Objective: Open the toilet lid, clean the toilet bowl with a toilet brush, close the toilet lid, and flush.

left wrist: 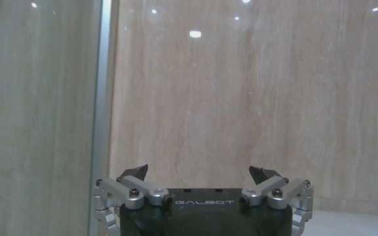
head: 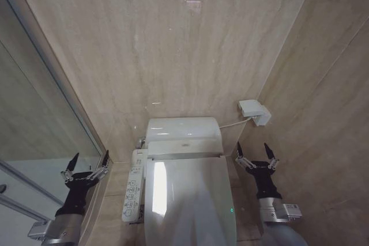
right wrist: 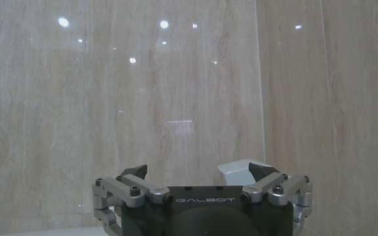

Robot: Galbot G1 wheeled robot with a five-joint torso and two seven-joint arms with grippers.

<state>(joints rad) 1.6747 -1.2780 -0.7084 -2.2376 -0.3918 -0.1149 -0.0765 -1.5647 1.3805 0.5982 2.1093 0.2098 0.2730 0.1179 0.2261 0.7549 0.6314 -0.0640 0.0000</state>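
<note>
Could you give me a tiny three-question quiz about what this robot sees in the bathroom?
1. True or false: the toilet lid is raised.
2. The left gripper and right gripper are: A) shut on a brush, B) open and empty, C) pressing buttons.
3. On which side of the toilet, by the robot's sides, is the control panel?

Key: 1 false, it lies closed. 2 B. 3 the left.

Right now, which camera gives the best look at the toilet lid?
The head view: the toilet lid lies closed and glossy between the open left gripper and the open right gripper. Both wrist views face the beige wall instead, giving no look at the lid.
</note>
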